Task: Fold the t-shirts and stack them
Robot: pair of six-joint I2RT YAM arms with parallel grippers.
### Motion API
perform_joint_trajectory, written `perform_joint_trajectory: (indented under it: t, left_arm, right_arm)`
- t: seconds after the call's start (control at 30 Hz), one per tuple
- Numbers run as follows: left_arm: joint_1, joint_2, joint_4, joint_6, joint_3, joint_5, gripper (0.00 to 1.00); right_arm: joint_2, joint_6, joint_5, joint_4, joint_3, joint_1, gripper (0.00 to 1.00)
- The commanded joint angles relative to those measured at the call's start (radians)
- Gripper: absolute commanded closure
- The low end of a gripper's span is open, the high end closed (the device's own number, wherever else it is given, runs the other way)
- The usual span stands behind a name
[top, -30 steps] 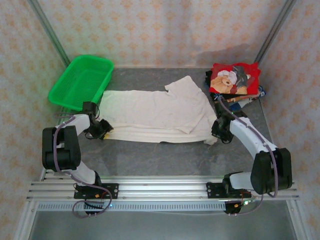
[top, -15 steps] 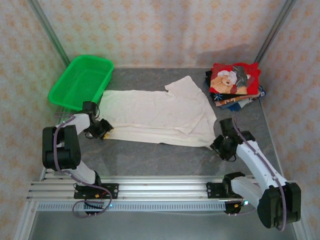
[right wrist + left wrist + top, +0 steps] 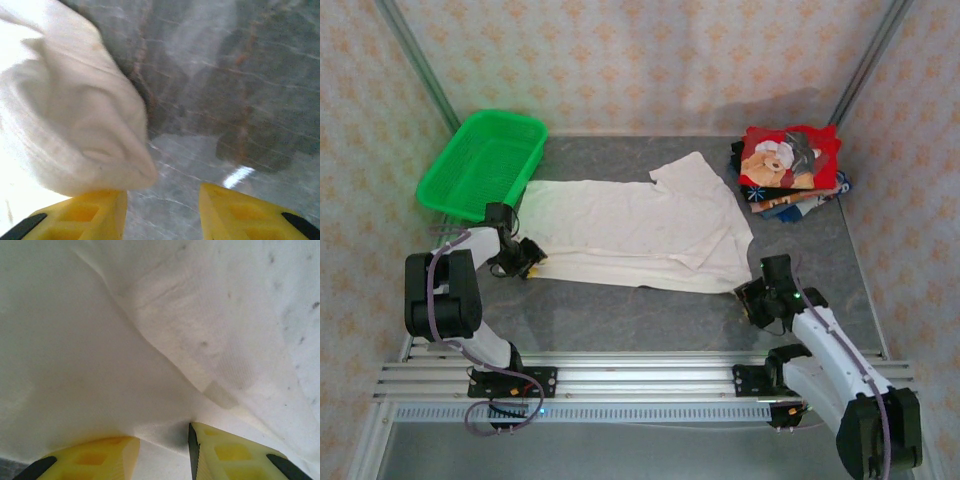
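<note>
Off-white shirt (image 3: 640, 225) is spread flat across the table (image 3: 640, 320), one sleeve folded over on top. Its near right corner (image 3: 85, 145) is bunched just ahead of the left-hand finger in the right wrist view, maybe touching it.

Right gripper (image 3: 162, 192): fingers apart, only bare table between them. A second ago it sat on that corner. Since then it has backed off toward the near edge and its fingers have spread, so it has let go and that end of the fold looks laid down.

Left gripper (image 3: 162, 440) hasn't moved from the shirt's left end. Fingers are partway apart with cloth filling the gap (pinching or just resting on it, can't tell).

Folded stack (image 3: 790, 175), red teddy-bear shirt (image 3: 785, 155) on top, lies well beyond the right fingers. Green basket (image 3: 485, 165) is beyond the left ones. More folds are likely needed before stacking.
</note>
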Motion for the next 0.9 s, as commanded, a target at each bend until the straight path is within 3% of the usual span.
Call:
perform_joint_trajectory:
  t: [0.0,0.3,0.5,0.57,0.73,0.87]
  left_arm:
    - [0.008,0.062,0.012,0.0,-0.039,-0.065,0.65]
    - [0.015,0.067,0.019,0.01,-0.047,-0.068,0.65]
    - [0.036,0.072,0.024,0.023,-0.065,-0.072,0.65]
    - [0.046,0.069,0.016,0.03,-0.067,-0.081,0.65]
    - [0.061,0.073,0.003,0.04,-0.07,-0.092,0.66]
    - [0.062,0.073,0.017,0.037,-0.084,-0.087,0.66]
  right_arm:
    - [0.045,0.015,0.018,0.146,-0.007,-0.003,0.57]
    - [0.28,-0.086,0.06,0.238,0.066,-0.014,0.65]
    - [0.336,-0.223,0.206,0.048,0.202,-0.037,0.95]
    - [0.336,-0.285,0.254,-0.023,0.258,-0.038,1.0]
    - [0.38,-0.453,0.351,-0.198,0.363,-0.038,1.0]
    - [0.364,-0.484,0.339,-0.222,0.324,-0.038,1.0]
